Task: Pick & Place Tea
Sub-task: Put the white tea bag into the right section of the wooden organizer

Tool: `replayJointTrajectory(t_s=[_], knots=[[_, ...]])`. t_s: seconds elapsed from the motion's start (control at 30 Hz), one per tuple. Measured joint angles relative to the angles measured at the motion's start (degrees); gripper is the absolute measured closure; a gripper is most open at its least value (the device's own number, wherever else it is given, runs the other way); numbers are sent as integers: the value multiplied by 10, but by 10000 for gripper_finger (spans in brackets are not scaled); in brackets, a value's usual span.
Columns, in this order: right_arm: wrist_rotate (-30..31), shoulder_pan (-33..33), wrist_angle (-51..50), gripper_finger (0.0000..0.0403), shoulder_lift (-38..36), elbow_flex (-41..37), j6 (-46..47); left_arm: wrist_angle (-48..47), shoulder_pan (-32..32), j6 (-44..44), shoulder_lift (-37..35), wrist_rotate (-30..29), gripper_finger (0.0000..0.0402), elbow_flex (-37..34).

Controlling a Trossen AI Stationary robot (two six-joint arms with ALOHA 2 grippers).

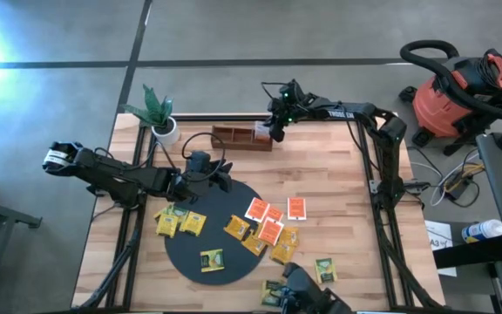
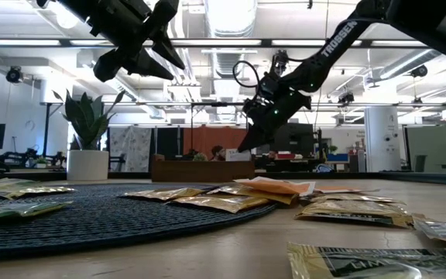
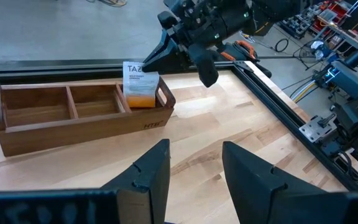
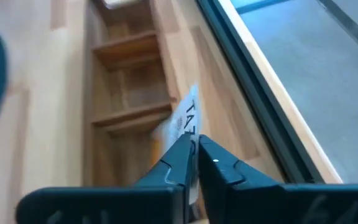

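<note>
Packet [image 4: 188,121] half-hidden behind right fingers [image 4: 174,163]

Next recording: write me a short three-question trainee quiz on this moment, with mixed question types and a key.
1. True or false: the wooden tray sits on the round black mat.
2. Which tray compartment holds the orange tea packet? A) the end one nearest the right gripper B) the middle one C) the end one farthest from that gripper
3. Fill in: the left gripper hovers over bare table with its fingers ____.

Key
1. False: the tray stands on the bare table near the far edge, apart from the mat.
2. A. The packet stands upright there, at the right gripper's tips.
3. open
</note>
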Motion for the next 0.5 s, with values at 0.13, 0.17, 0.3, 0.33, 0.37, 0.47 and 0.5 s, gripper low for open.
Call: replayJointTrajectory(t_s=[0.13,0.17,0.3,0.33,0.37,0.47,0.5], knots=[[14,0,0,331,0,-1,1,0,0,0,0,0,260,0],[16,0,0,320,0,-1,1,0,0,0,0,0,260,0],[27,0,0,279,-2,-1,1,0,0,0,0,0,260,0],[27,0,-1,271,-4,-1,1,0,0,0,0,0,260,0],[27,0,-1,263,-7,-1,1,0,0,-1,0,0,260,0],[43,0,-2,247,-21,-1,1,0,0,-3,0,0,260,0],[57,0,-4,243,-28,-1,1,0,0,-3,0,0,260,0]])
